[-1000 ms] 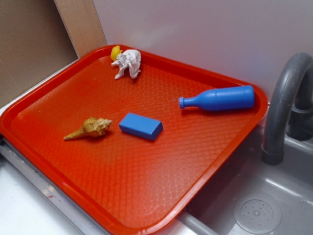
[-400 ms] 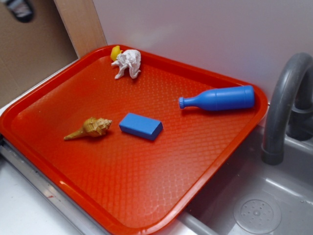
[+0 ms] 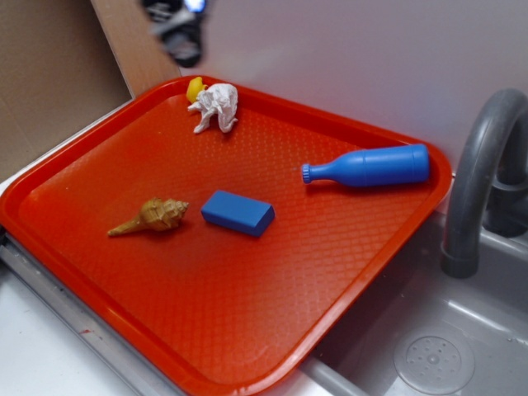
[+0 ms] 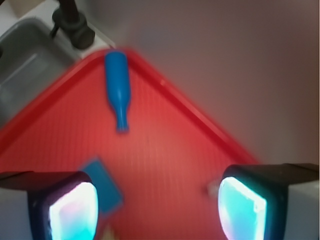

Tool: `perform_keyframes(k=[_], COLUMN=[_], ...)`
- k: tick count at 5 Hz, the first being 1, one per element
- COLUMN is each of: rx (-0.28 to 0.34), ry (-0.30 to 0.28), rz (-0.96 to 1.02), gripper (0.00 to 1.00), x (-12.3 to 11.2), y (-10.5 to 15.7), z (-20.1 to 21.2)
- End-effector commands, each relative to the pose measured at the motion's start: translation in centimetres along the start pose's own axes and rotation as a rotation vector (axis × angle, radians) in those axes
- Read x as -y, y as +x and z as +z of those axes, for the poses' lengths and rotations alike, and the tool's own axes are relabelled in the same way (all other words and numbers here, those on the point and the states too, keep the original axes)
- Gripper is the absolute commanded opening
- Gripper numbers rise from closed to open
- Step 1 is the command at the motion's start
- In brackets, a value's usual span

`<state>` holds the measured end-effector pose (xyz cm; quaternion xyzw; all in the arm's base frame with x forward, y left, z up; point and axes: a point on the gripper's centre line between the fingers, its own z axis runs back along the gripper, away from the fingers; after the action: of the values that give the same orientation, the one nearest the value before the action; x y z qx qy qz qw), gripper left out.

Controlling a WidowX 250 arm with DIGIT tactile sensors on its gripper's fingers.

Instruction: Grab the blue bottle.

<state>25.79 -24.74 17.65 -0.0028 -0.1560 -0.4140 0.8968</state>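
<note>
The blue bottle (image 3: pixel 368 167) lies on its side at the far right of the red tray (image 3: pixel 247 330), cap pointing left. In the wrist view the blue bottle (image 4: pixel 117 86) lies ahead with its cap toward me. My gripper (image 3: pixel 180 31) shows as a blurred dark shape high above the tray's back left corner, far from the bottle. In the wrist view the gripper (image 4: pixel 157 210) has its two pads wide apart with nothing between them.
A flat blue block (image 3: pixel 238 212) and a tan seashell (image 3: pixel 153 216) lie mid-tray. A white crumpled figure (image 3: pixel 216 107) with a yellow piece sits at the back corner. A grey faucet (image 3: pixel 478 173) and sink (image 3: pixel 429 346) are to the right. A white wall stands behind.
The gripper has come into view at the upper left and moved right, toward the area above the tray's back corner. The objects on the tray have not moved.
</note>
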Motion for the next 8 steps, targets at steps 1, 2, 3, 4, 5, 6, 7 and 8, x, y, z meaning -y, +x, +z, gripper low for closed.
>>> perform_keyframes(k=[1, 2, 3, 4, 5, 6, 7, 8], rx=[-0.014, -0.079, -0.150, -0.203, -0.236, -0.223, -0.232, -0.230], ry=[-0.089, -0.095, -0.096, -0.138, -0.157, -0.191, -0.168, -0.169], rz=[-0.098, -0.066, -0.082, -0.076, -0.087, -0.081, -0.073, -0.065], gripper=[1.00, 1.00, 1.00, 1.00, 1.00, 0.34, 0.00, 0.00], x=[3.8, 3.7, 3.4, 3.5, 3.4, 3.9, 4.7, 5.2], y=[5.4, 5.0, 4.0, 3.2, 3.2, 3.3, 3.0, 2.9], z=[-4.1, -6.7, -9.6, -11.7, -13.3, -13.9, -14.1, -14.0])
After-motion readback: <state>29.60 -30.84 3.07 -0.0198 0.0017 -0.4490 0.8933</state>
